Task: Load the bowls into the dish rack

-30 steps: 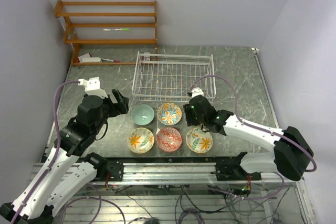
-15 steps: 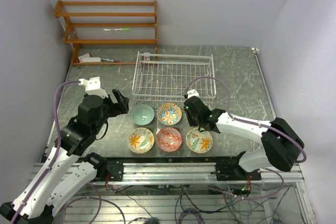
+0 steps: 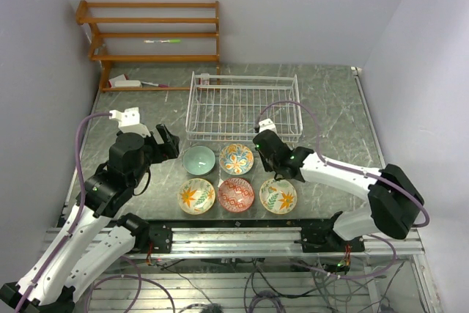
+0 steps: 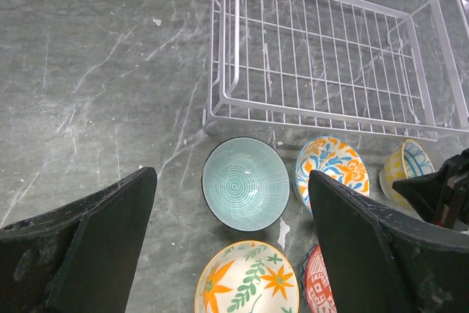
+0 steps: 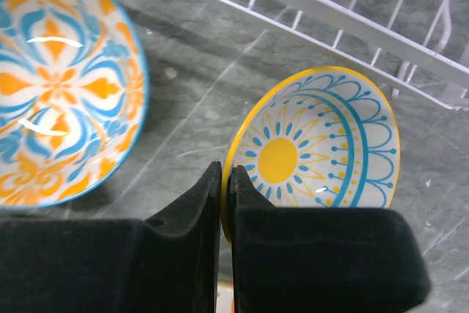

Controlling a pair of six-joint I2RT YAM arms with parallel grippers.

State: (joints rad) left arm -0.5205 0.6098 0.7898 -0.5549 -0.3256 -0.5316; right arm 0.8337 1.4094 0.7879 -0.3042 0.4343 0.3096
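Two fingers of the right gripper (image 5: 226, 181) are clamped on the near rim of the yellow bowl (image 5: 315, 141). The bowl is just outside the dish rack (image 4: 322, 117), at the right end of its near wall. The rack lies straight beyond it toward the desk's far edge, long axis parallel to that edge. Right arm is nearer. Left gripper (image 4: 231, 181) is spread wide in the air to the left of the teal bowl (image 4: 245, 196).
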